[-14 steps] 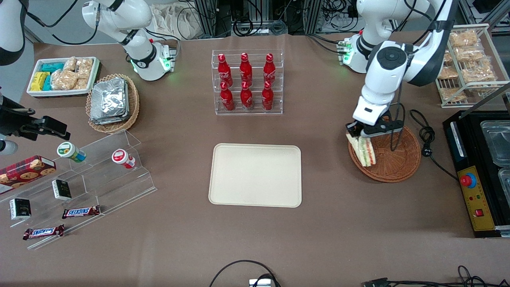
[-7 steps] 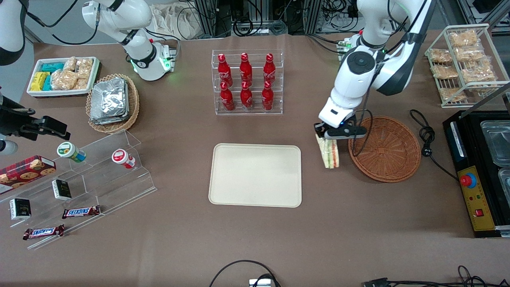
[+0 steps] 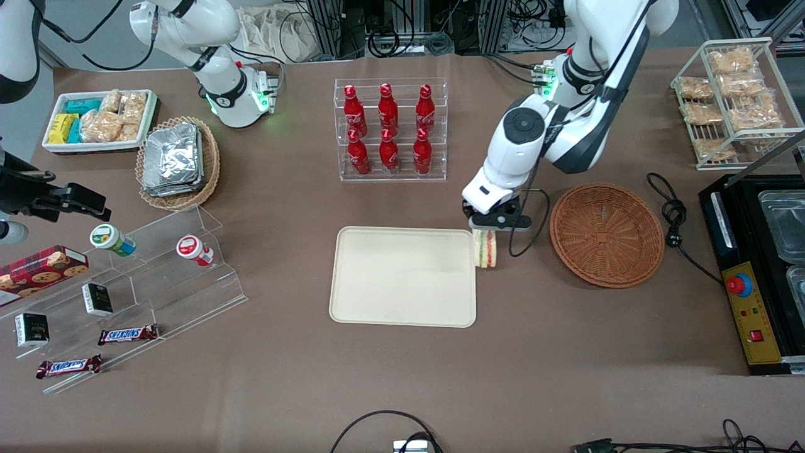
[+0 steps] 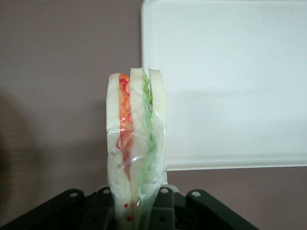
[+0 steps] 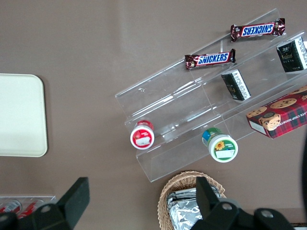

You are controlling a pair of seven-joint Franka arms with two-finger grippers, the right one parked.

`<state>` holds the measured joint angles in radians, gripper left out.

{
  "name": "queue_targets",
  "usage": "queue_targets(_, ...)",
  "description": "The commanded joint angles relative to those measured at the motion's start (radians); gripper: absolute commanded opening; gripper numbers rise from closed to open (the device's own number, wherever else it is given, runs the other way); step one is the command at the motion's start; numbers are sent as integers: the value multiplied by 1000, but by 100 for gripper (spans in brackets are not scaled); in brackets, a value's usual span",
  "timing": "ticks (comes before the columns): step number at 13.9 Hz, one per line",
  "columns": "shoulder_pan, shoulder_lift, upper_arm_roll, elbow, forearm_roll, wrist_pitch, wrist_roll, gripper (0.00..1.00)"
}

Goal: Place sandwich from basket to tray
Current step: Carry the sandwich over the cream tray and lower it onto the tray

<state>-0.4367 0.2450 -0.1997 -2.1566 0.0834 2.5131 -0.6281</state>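
Observation:
My left gripper (image 3: 488, 228) is shut on the sandwich (image 3: 485, 248), a clear-wrapped wedge of pale bread with green, orange and red filling. It hangs in the air just past the edge of the cream tray (image 3: 402, 277) that faces the basket. The reddish-brown wicker basket (image 3: 607, 234) lies toward the working arm's end and holds nothing. In the left wrist view the sandwich (image 4: 136, 143) stands between the black fingers (image 4: 165, 208), with the tray (image 4: 230, 81) beside it.
A clear rack of red cola bottles (image 3: 390, 129) stands farther from the front camera than the tray. A black cable (image 3: 673, 220) lies beside the basket, with a black machine (image 3: 755, 270) at the working arm's end. Clear snack steps (image 3: 126, 283) and a foil-packet basket (image 3: 178, 162) sit toward the parked arm's end.
The left gripper has carried the sandwich out of the basket and sideways across the table to the tray's edge. The basket is now bare.

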Motion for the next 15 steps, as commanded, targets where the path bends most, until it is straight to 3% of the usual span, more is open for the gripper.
queue_targets(1,-30,106,2,122,-10,-25,-21,8)
queue_targets(9,-79,266,5,256,9,-17,-71,10)
queue_targets(15,-97,316,8,265,45,-14,-74,12)
